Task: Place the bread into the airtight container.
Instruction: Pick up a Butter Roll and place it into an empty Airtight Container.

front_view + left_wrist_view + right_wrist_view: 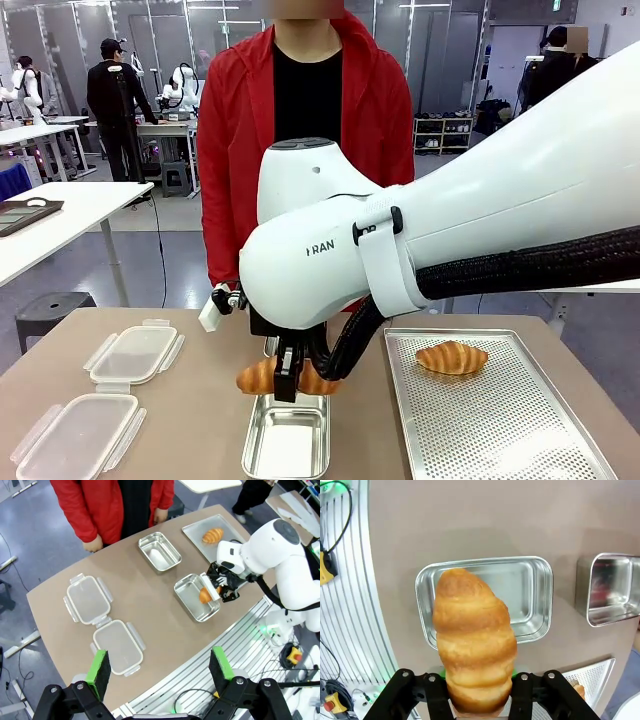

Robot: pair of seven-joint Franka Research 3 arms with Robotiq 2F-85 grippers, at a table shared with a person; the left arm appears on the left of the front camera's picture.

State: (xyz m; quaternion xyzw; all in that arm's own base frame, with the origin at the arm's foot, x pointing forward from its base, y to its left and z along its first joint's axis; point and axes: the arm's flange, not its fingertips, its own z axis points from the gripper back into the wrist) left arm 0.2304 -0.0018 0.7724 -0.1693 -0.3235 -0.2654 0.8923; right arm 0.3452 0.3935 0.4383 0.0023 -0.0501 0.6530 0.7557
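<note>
Honestly, your right tool [288, 378] was clenched on the bread [472, 640] above the middle of the container [254, 432].

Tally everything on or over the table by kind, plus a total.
croissant: 2
steel container: 2
clear lid: 2
perforated tray: 1
Total: 7

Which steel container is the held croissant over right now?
The near container, on the robot's side: the held croissant hangs right above it. The far container sits toward the person.
</note>
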